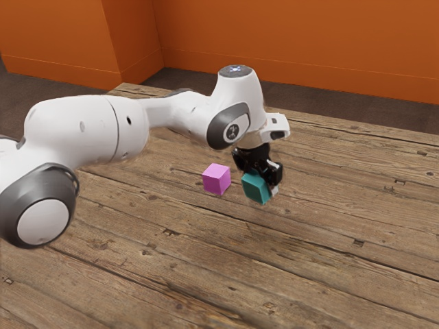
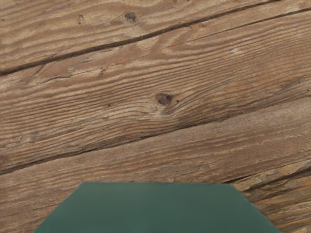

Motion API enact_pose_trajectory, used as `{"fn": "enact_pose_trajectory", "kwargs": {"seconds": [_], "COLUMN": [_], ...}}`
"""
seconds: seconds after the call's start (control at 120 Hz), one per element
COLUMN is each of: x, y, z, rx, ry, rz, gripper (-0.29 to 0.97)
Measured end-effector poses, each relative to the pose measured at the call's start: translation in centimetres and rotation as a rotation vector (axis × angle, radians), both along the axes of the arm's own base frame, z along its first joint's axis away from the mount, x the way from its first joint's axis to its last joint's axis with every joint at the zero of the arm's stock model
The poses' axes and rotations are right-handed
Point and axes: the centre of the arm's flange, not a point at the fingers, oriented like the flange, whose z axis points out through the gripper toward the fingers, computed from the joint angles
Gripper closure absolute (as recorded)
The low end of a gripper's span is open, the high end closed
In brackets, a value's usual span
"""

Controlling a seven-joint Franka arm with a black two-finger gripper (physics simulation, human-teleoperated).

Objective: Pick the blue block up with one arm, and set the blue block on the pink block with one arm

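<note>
A teal block [image 2: 156, 208] looms large and close, its flat face covering part of the wooden surface [image 2: 146, 73]. The planks run at a slight slant, with a dark knot [image 2: 164, 99] in the grain beyond the block.

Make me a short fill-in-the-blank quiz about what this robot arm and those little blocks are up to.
1. The gripper holds the blue block on the exterior view's ____ of the pink block.
2. The pink block rests on the ____ table.
3. The wall behind is ____.
Missing words: right; wooden; orange.
</note>
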Motion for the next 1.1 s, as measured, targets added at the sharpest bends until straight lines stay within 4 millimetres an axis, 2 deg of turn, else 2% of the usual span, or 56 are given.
{"fn": "enact_pose_trajectory", "kwargs": {"seconds": [0.1, 0.225, 0.292, 0.392, 0.467, 0.583, 0.675, 0.817, 0.917, 1.1], "x": [0.4, 0.4, 1.0, 1.7, 3.3, 4.5, 5.5, 5.8, 5.8, 6.5], "y": [0.7, 1.8, 3.7, 6.8, 8.2, 11.8, 12.4, 15.0, 16.9, 22.0], "z": [1.6, 2.2, 3.0, 3.3, 4.2, 4.2, 3.9, 3.5, 3.5, 2.7], "rx": [0.007, 0.021, 0.030, 0.042, 0.046, 0.056, 0.062, 0.066, 0.069, 0.065], "ry": [0.009, 0.044, 0.047, 0.059, 0.042, 0.057, 0.063, 0.092, 0.109, 0.120], "rz": [0.007, 0.016, 0.037, 0.073, 0.090, 0.132, 0.135, 0.152, 0.163, 0.205], "gripper": [0.31, 0.32, 0.32, 0.31, 0.31, 0.31, 0.31, 0.28, 0.32, 0.29]}}
